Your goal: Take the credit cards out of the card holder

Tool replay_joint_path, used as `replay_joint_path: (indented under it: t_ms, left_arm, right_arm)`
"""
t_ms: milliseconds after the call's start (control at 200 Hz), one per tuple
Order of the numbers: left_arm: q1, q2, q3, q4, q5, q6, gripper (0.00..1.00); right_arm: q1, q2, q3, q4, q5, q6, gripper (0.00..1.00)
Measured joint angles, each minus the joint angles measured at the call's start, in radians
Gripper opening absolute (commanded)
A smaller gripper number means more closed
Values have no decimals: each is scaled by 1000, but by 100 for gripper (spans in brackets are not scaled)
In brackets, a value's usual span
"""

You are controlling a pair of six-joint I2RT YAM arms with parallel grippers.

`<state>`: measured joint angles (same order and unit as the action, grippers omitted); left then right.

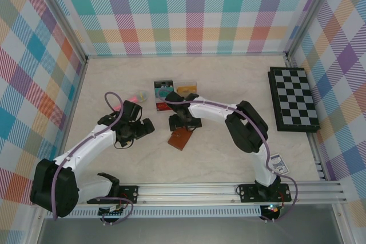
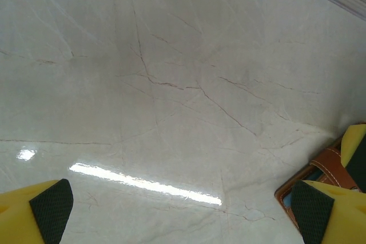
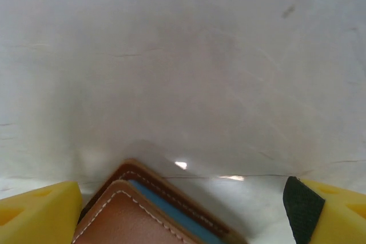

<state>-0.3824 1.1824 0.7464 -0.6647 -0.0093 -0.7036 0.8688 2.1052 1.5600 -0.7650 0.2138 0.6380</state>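
Card holder (image 1: 180, 140) lies flat and closed at mid-tabletop (image 1: 229, 84), directly under the right tool (image 3: 174, 215), which is spread wide and empty. Left tool (image 2: 182, 212), also wide and empty, hangs just beside the holder's left side. The holder sits skewed to the tabletop edges, with one corner pointing away from the right wrist. Long axis appears to run near-left to far-right, but it is partly covered and unconfirmed. Recommended: pin one cover and lift the other at the open, blue-lined edge.
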Motion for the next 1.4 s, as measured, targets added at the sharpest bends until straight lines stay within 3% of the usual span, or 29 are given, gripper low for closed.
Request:
replay_joint_path:
  t_ms: [255,575,815,1020,1205,1400]
  left_arm:
    - [2,0,0,14,33,-11,100]
    - [2,-5,-35,72,149,-36,96]
    - [-24,-9,-73,145,245,-94,87]
    - [-135,-10,-120,212,275,-189,85]
    - [-187,-10,-122,251,262,-247,85]
    - [-192,-7,-122,259,251,-270,83]
  right_arm:
    - [-4,-9,-18,-72,124,28,93]
    - [-25,-167,-233,-107,125,58,93]
    - [-48,-298,-340,-85,0,29,91]
    - [-103,-427,-388,23,-229,-125,88]
    - [-96,-384,-373,55,-357,-278,88]
    - [-77,-264,-301,51,-368,-340,85]
